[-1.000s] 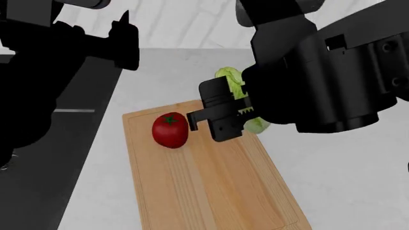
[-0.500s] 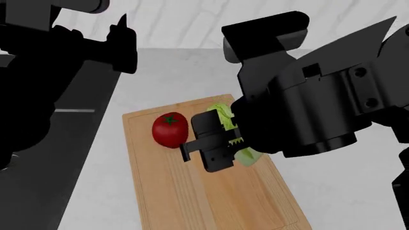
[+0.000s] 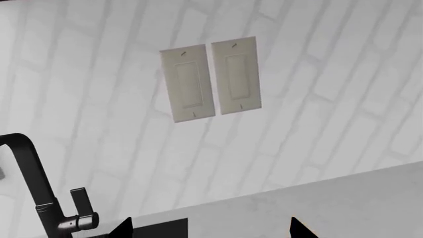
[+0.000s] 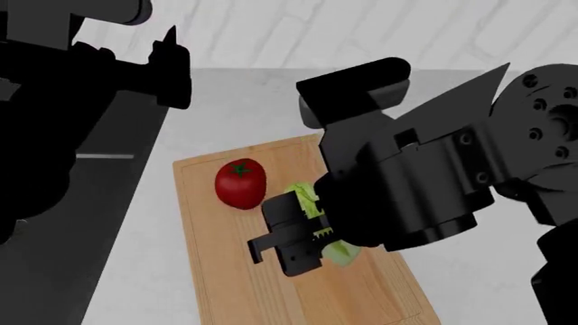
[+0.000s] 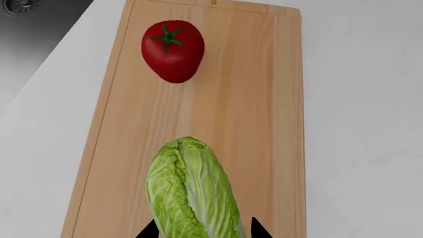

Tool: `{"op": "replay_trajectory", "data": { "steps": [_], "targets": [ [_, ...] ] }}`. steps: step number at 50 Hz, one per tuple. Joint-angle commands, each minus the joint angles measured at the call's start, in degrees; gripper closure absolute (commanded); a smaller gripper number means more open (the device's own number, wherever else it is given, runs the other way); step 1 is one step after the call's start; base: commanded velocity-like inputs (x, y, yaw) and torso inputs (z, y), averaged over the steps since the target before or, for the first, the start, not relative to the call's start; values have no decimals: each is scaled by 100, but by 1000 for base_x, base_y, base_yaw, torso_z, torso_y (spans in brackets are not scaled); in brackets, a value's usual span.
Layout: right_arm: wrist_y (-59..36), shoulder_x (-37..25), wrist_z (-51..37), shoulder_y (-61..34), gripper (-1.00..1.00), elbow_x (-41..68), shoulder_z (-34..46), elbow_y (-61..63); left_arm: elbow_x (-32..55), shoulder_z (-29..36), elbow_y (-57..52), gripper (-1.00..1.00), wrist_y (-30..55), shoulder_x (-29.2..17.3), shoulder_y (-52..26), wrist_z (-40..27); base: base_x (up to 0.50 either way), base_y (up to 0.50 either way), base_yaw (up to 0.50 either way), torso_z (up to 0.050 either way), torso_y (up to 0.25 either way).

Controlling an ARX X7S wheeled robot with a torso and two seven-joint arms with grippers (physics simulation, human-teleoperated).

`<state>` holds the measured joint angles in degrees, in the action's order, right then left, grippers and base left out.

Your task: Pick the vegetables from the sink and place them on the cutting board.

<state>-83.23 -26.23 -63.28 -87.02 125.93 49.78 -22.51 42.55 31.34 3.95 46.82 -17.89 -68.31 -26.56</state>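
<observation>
Right gripper (image 4: pixel 302 245): closing on the cabbage (image 4: pixel 318 223) and holding it over the middle of the board (image 4: pixel 226 271); the toothed fingers (image 4: pixel 287 244) are pressing against the leaves on both sides, and in the right wrist view the two dark fingertips are showing at either side of the cabbage's near end.
Cabbage: lying lengthwise along the board in the right wrist view (image 5: pixel 191 191), pale green and leafy; whether it is touching the wood or hanging just above it cannot be told.
Tomato (image 4: pixel 240 183): sitting on the board near its far end, apart from the cabbage, green stem facing up; nothing is touching it.
Board: lying on the grey counter (image 4: pixel 505 271) just beside the sink (image 4: pixel 54 257), its groove running near the edge.
Sink: showing as a dark basin on the left side of the head view; a metal drain (image 5: pixel 17 5) is peeking in at a corner of the right wrist view.
Left gripper (image 4: pixel 172 68): hanging raised above the sink, well apart from the board; its two tips are showing spread apart in the left wrist view, holding nothing.
Left wrist view: facing the white brick wall (image 3: pixel 317 158), two wall plates (image 3: pixel 210 78) and the black faucet (image 3: pixel 39 193).
</observation>
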Motion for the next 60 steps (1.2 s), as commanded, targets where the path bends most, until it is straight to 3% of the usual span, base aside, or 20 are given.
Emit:
{"op": "replay_trajectory", "data": {
  "steps": [1,60],
  "targets": [
    [65,69,232,184,100,-314,-16,159,-151,-110,-17,-100,32,110,18,124,0,0,0,0,0],
    [451,-201,510,966,100,-380,370,757,-115,-9,-131,-100,58,30,51,30,0,0,0,0,0]
  ]
}}
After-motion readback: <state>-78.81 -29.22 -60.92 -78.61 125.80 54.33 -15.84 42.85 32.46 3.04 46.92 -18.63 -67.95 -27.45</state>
